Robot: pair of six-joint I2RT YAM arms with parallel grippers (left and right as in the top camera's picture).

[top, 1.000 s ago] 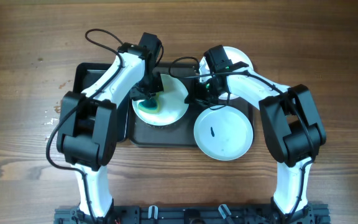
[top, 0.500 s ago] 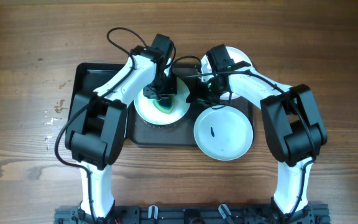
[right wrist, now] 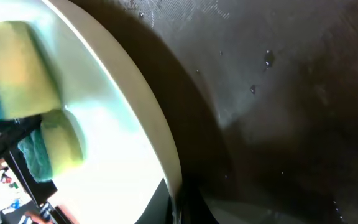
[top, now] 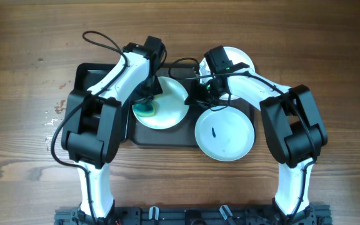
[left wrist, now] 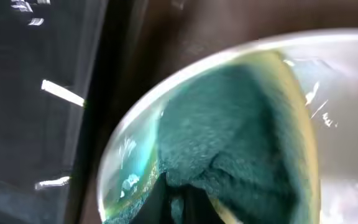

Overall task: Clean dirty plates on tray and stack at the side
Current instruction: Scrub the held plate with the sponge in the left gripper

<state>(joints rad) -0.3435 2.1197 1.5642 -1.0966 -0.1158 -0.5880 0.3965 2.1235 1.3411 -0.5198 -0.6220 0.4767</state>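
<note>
The left claw [top: 149, 99] is closed on a green and yellow sponge [top: 146, 111] and presses it on the left part of the middle plate [top: 172, 100], which lies in the dark grey tray [top: 92, 78]. In the left wrist view the sponge covers this part of the plate, so we cannot tell if its mark is already gone.

The right claw [top: 200, 95] is at the right edge of the same plate. From the right wrist view we judge that it is closed on the rim, to steady the plate.

The front plate [top: 233, 142] hangs over the front edge of the tray and carries a dark smear [top: 214, 132] near its centre, so it is not cleaned. The back plate [top: 242, 57] is mostly hidden under the right arm, and we cannot tell its condition.

We see no stack on the desk [top: 30, 50] beside the tray. In our judgement the task is at its early part: one plate is in wiping, at least one more must be wiped, and all the stacking is left.
</note>
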